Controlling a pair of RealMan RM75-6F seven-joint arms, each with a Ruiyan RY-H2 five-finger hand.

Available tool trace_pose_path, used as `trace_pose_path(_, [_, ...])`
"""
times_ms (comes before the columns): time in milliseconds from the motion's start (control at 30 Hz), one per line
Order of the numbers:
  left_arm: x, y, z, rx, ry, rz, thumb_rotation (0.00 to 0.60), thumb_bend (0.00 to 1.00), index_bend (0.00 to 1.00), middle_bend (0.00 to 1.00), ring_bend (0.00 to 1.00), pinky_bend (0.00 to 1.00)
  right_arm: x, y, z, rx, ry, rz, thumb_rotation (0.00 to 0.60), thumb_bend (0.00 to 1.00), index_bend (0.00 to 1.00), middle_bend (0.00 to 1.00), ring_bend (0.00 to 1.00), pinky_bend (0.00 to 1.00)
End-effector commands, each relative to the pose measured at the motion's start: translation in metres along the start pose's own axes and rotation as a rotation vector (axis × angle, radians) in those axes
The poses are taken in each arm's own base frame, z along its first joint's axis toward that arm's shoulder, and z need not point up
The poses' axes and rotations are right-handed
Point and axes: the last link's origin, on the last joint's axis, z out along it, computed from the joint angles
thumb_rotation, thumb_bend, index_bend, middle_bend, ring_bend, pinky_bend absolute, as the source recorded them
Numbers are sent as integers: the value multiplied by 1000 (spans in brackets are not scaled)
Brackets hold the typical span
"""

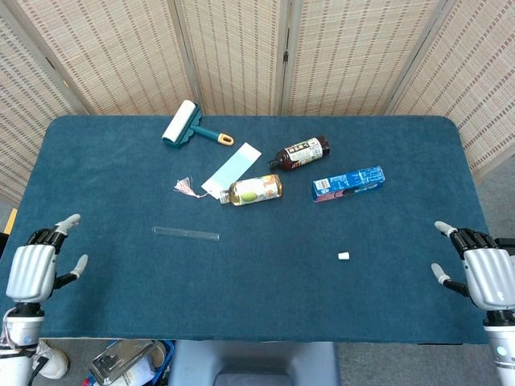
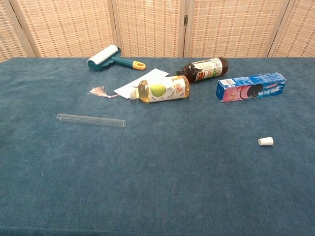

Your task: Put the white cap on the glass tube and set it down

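From the head view, I see my left hand (image 1: 32, 272) low at about 8 o'clock, by the near edge of the table (image 1: 386, 297). Its fingers are spread apart and it holds nothing. My right hand (image 1: 485, 274) sits at about 4 o'clock, also spread apart and holding nothing. I think only my right hand waits out there so it does not bump anything, while my left hand moves in over the table. The tube (image 1: 186, 234) lies flat on the blue cloth, a bit toward 9 o'clock from the middle, closer to my left hand. The cap (image 1: 344, 256) lies toward 4 o'clock, closer to my right hand, well apart from the tube. So I would pick up the tube with the left hand and the cap with the right. From the chest view, I cannot see my hands at all. The tube (image 2: 91, 120) lies on its side at about 9 o'clock and the cap (image 2: 266, 141) on its side at about 3 o'clock. A juice bottle (image 2: 160, 90), a dark bottle (image 2: 203, 69), a cookie box (image 2: 252, 86) and a lint roller (image 2: 109, 57) lie farther back, toward 12 o'clock, out of my way.
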Motion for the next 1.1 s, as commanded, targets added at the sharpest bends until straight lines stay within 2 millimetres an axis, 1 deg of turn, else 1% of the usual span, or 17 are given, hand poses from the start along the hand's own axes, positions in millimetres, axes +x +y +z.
trace_pose_path(33, [-6,23,30,-94,1,22,600,296,209,488,565,590,-1,-1,1,6,-3,0,600,262,190,314,258,265])
trace_pose_path(133, [-13,42,54,-162,-21,51,600,295,244,657,733,805,-2,-2,1,10,-14,-3,600,262,190,314,258,265])
trace_pose_path(200, [-19,54,70,-198,-37,80,600,295,278,744,822,941,-3,-2,1,7,-18,-6,600,262,190,314,258,265])
trace_pose_path(233, [-21,59,76,-210,-46,97,600,295,307,792,862,986,-3,-2,1,6,-20,-6,600,262,190,314,258,265])
trace_pose_path(267, [-25,63,82,-220,-61,107,600,295,324,828,887,1000,-2,-1,1,5,-21,-7,600,262,190,314,258,265])
trace_pose_path(433, [-47,88,109,-252,-169,152,600,295,347,947,982,1000,-3,-2,2,5,-22,-8,600,262,190,314,258,265])
trace_pose_path(500, [-56,98,118,-255,-190,169,600,295,364,981,999,1000,-3,-2,2,6,-24,-9,600,262,190,314,258,265])
trace_pose_path(567, [-64,105,124,-251,-209,172,600,295,382,999,1000,1000,-3,-2,2,6,-26,-11,600,262,190,314,258,265])
trace_pose_path(700, [-82,118,136,-251,-262,209,600,295,399,1000,1000,1000,-2,-1,3,2,-27,-12,600,262,190,314,258,265])
trace_pose_path(867, [-102,130,139,-267,-321,270,600,295,393,1000,1000,1000,-4,2,4,-6,-34,-9,600,262,190,314,258,265])
trace_pose_path(1100, [-126,137,140,-256,-387,289,600,295,413,1000,1000,1000,-7,6,6,-16,-46,-9,600,262,190,314,258,265])
